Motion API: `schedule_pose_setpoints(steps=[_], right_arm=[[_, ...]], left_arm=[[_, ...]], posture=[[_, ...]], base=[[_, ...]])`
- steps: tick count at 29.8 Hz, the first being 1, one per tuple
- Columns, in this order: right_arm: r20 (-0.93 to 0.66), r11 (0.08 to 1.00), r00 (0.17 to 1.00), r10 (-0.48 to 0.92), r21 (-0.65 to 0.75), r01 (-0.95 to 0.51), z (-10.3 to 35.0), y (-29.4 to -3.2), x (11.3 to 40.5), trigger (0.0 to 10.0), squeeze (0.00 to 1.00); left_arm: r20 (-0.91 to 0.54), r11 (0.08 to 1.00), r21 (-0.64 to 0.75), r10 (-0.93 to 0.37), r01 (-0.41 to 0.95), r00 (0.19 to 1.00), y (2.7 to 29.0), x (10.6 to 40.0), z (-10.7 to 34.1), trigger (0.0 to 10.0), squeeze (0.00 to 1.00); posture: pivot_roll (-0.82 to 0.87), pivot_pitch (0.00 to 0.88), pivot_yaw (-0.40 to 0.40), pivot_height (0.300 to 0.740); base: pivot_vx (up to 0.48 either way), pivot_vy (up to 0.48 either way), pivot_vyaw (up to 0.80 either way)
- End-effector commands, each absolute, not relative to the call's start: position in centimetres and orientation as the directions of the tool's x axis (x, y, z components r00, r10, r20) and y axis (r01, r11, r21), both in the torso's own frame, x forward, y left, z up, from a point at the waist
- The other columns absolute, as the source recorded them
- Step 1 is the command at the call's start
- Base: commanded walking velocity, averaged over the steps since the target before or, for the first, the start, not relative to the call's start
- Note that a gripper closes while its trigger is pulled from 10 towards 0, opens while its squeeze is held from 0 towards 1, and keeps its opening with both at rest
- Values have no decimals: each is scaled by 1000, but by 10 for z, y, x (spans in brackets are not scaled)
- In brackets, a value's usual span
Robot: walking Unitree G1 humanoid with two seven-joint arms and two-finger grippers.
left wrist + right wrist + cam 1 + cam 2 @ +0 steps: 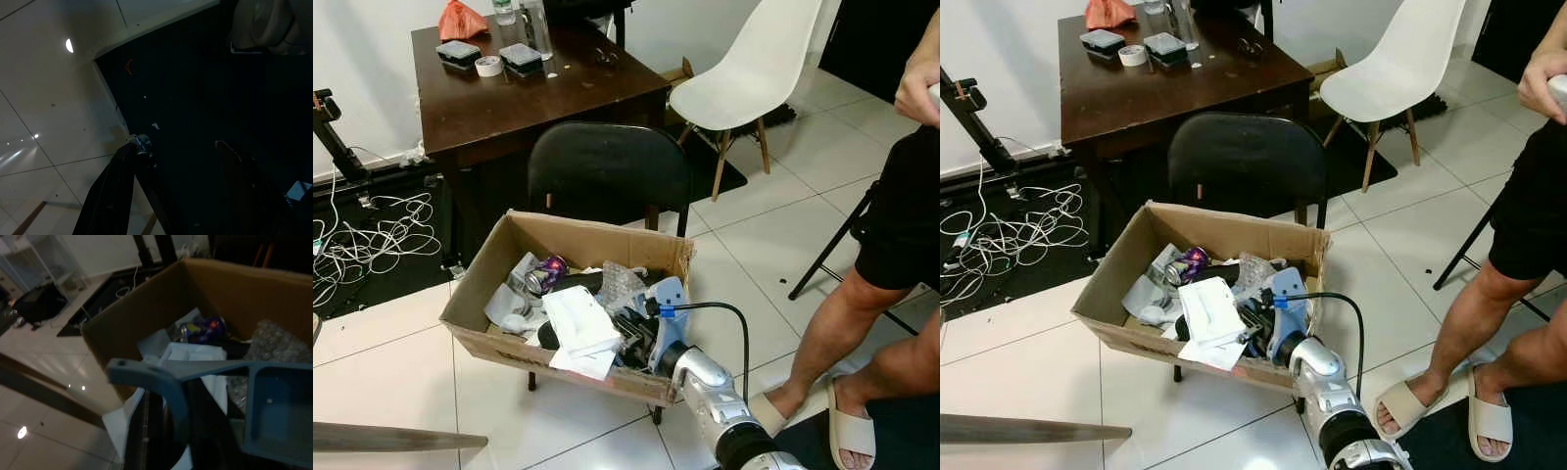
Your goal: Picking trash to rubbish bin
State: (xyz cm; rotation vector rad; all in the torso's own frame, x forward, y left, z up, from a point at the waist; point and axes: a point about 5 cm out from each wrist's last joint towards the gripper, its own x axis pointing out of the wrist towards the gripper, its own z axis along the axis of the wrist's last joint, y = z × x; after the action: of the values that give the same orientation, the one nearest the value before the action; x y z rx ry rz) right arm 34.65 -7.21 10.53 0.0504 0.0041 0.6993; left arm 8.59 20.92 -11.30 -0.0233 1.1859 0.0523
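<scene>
- Left eye view: right gripper [636, 338] reaching into the cardboard box [489, 269] used as a bin, perched on the black chair [607, 166]. Fingers buried among the trash, so cannot tell whether parted or closed. White folded paper [576, 318] at the box centre; crushed purple can [546, 272] at about 11 o'clock from it; crinkled clear plastic wrap [619, 284] at about 1 o'clock. Person's leg [847, 323] at 3 o'clock of the box.
- Right eye view: same layout; blue plastic piece [1288, 294] just above the wrist, at 3 o'clock from the paper. Dark table [1185, 73] at 12 o'clock, beyond the chair; tangled white cables [1009, 235] at 9 o'clock on the floor.
- Left wrist view: left gripper [181, 161] hanging idle over dark flooring, black fingers parted.
- Right wrist view: blue piece close to the lens, box interior behind, with can, paper and wrap inside.
- Handling judgement: all light. Paper soft and limp, best pinched at a folded edge. Can stiff but slick, best taken across its dented waist. Wrap springy and slippery, needs a deep bite.
</scene>
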Motion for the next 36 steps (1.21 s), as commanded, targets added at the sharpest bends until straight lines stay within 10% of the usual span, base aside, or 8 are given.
schedule_pose_setpoints(steps=[1, 12, 13, 15, 16, 25, 31, 36], right_arm=[[-58, 787, 785, 617, 33, -617, 91, -74, 342, 10000, 984], [-5, 905, 906, 424, -26, -424, 106, -103, 357, 10000, 1000], [-7, 894, 894, 448, -19, -448, 106, -102, 356, 10000, 647], [-13, 884, 885, 466, -17, -466, 106, -101, 355, 10000, 647], [-25, 882, 882, 471, -14, -471, 103, -102, 355, 10000, 0], [-235, 979, 972, 7, -194, -54, 67, -184, 347, 10000, 0], [-437, 902, 790, -430, -237, 360, 15, -289, 277, 10000, 0], [-563, 885, 684, -463, -257, 388, -15, -300, 239, 10000, 0]], left_arm=[[-940, 998, 27, 45, -57, 337, 217, 71, -115, 10000, 0], [-938, 998, 15, 37, -66, 345, 213, 77, -114, 10000, 0], [-937, 997, 10, 35, -74, 349, 212, 79, -114, 10000, 0], [-936, 997, 5, 33, -80, 351, 211, 80, -114, 10000, 0], [-934, 996, 1, 31, -84, 355, 210, 81, -114, 10000, 0], [-926, 994, -8, 34, -109, 376, 207, 89, -113, 10000, 0], [-927, 995, 4, 42, -103, 374, 207, 94, -112, 10000, 0], [-926, 994, 5, 46, -109, 374, 206, 95, -112, 10000, 0]], posture=[[2, 311, 110, 740], [-23, 279, 92, 740], [-26, 270, 85, 740], [-26, 267, 82, 740], [-28, 256, 74, 740], [-47, 211, 44, 740], [-89, 178, 34, 740], [-78, 167, 18, 740]], base=[[0, 0, 0], [0, 0, 0], [0, 0, 0], [0, 0, 0], [0, 0, 0], [0, 0, 0], [0, 0, 0], [0, 0, 0]])
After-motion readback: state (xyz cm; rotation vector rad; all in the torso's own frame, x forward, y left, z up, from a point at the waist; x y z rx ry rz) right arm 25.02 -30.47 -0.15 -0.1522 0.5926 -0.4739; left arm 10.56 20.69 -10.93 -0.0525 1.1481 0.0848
